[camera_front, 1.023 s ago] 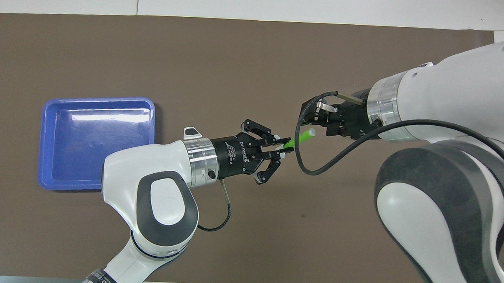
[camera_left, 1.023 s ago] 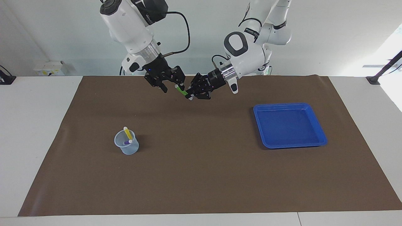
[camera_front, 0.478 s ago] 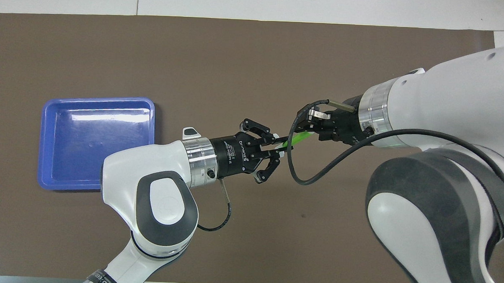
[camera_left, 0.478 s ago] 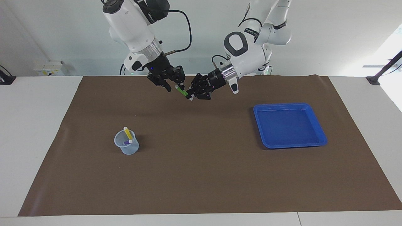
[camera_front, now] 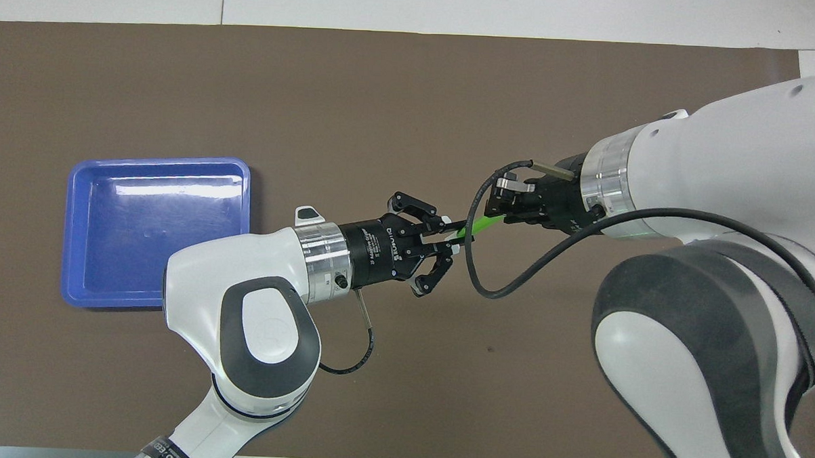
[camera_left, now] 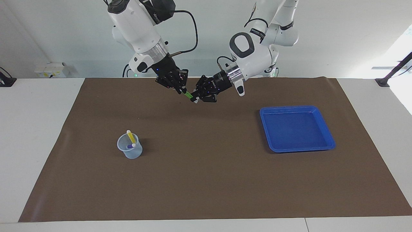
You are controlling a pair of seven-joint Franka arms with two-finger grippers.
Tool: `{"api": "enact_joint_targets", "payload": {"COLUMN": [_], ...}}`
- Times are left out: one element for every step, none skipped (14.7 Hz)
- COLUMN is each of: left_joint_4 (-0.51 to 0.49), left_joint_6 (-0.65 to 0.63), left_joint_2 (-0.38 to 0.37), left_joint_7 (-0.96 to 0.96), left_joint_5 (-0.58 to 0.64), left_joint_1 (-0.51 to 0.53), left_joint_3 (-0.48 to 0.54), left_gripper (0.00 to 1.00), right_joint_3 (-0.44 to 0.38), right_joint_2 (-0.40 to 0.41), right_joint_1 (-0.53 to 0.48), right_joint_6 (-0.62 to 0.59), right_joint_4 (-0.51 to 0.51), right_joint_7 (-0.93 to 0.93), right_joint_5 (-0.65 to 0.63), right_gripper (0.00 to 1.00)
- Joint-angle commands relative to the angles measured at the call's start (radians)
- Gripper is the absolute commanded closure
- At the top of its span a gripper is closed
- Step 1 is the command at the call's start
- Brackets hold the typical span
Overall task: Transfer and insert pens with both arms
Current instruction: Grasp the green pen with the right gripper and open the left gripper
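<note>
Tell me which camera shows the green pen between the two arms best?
The overhead view: the green pen shows as a bright stick bridging the left gripper and right gripper. The facing view shows only a short green sliver between them.

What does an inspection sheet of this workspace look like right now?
Surface: brown mat on a white table.
Job's things: green pen held in the air by both grippers; yellow pen and purple pen in clear cup; blue tray empty.
Clutter: nothing seen.
Grippers: left gripper shut on the green pen's pale end; right gripper shut on its other end.
Cables: black cable loops under the right wrist.
Surroundings: pale wall.
</note>
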Motion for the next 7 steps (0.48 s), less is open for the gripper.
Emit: {"api": "enact_joint_targets", "payload": {"left_joint_4": [-0.023, -0.025, -0.025, -0.025, -0.026, -0.029, -0.032], "left_joint_6": [0.048, 0.073, 0.098, 0.107, 0.109, 0.106, 0.105], "left_joint_2": [-0.029, -0.027, -0.026, -0.024, -0.023, -0.023, -0.024], "left_joint_7": [0.021, 0.021, 0.021, 0.021, 0.021, 0.036, 0.054], "left_joint_5": [-0.032, -0.032, -0.032, -0.03, -0.027, -0.018, -0.015], "left_joint_1": [-0.018, -0.038, -0.047, -0.049, -0.047, -0.04, -0.035], "left_joint_3": [0.008, 0.008, 0.01, 0.01, 0.01, 0.011, 0.014], "left_gripper": [0.1, 0.0, 0.0, 0.0, 0.0, 0.0, 0.0], "right_joint_3": [-0.001, -0.006, -0.009, -0.012, -0.013, -0.024, -0.042], "right_joint_2": [-0.019, -0.019, -0.019, -0.019, -0.021, -0.022, -0.025], "right_joint_1": [-0.019, -0.019, -0.02, -0.023, -0.032, -0.035, -0.035], "right_joint_6": [0.017, 0.029, 0.049, 0.058, 0.061, 0.063, 0.063], "right_joint_4": [-0.025, -0.028, -0.033, -0.042, -0.048, -0.056, -0.067], "right_joint_7": [-0.023, -0.026, -0.043, -0.067, -0.094, -0.136, -0.188], "right_joint_5": [0.003, -0.003, -0.031, -0.076, -0.115, -0.149, -0.175], "right_gripper": [1.0, 1.0, 1.0, 1.0, 1.0, 1.0, 1.0]}}
